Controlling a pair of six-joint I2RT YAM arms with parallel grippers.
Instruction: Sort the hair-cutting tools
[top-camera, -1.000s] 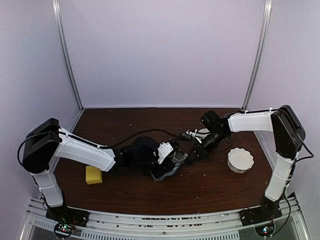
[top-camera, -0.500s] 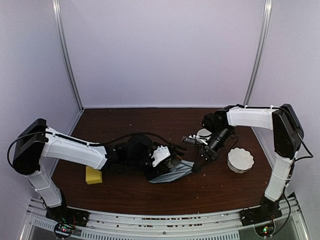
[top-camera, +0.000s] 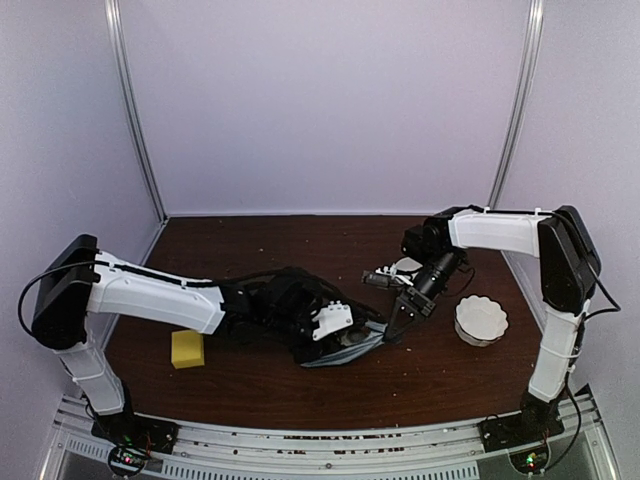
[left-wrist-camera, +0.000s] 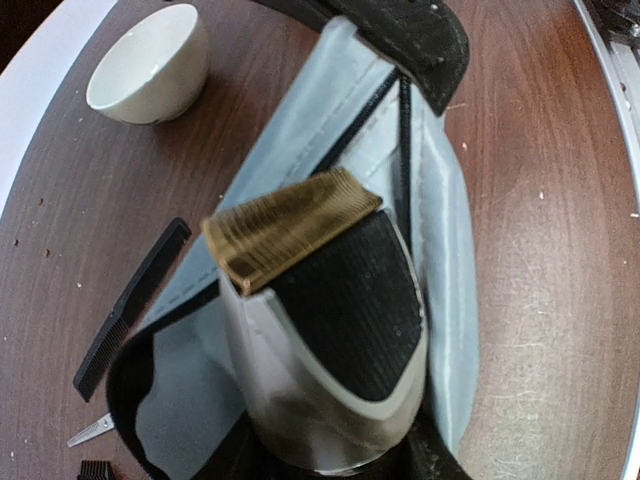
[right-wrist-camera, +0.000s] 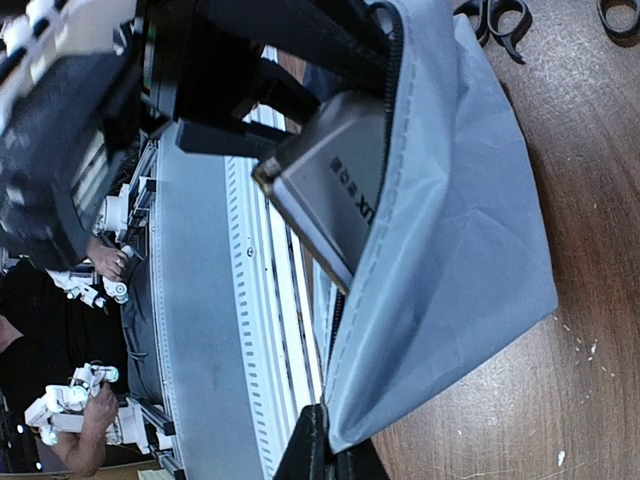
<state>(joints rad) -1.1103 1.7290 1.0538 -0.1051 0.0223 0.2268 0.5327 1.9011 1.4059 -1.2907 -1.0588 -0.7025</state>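
Left hand (top-camera: 345, 331) holds the clipper (left-wrist-camera: 330, 320), its tip in the open pouch (left-wrist-camera: 445, 240); right hand (right-wrist-camera: 325, 452) pinches the pouch's corner.

Leftmost in the top view, a yellow sponge (top-camera: 187, 349) lies beside the left arm. Mid-worktop that arm covers most of the pouch and nearly hides the clipper. Its tan toothed tip and black-and-silver body show only to the wrist cameras, and the left hand's grip is buried beneath it. Beside the pouch lie a comb (left-wrist-camera: 130, 312), the blade tip of scissors (left-wrist-camera: 92, 431) and a small black attachment (left-wrist-camera: 95, 468), the last cut by the frame edge. Right of the pouch stands a scalloped bowl (top-camera: 481, 320). The worktop (top-camera: 250, 240) is dark brown wood flecked with crumbs, between pale lilac walls (top-camera: 320, 100).
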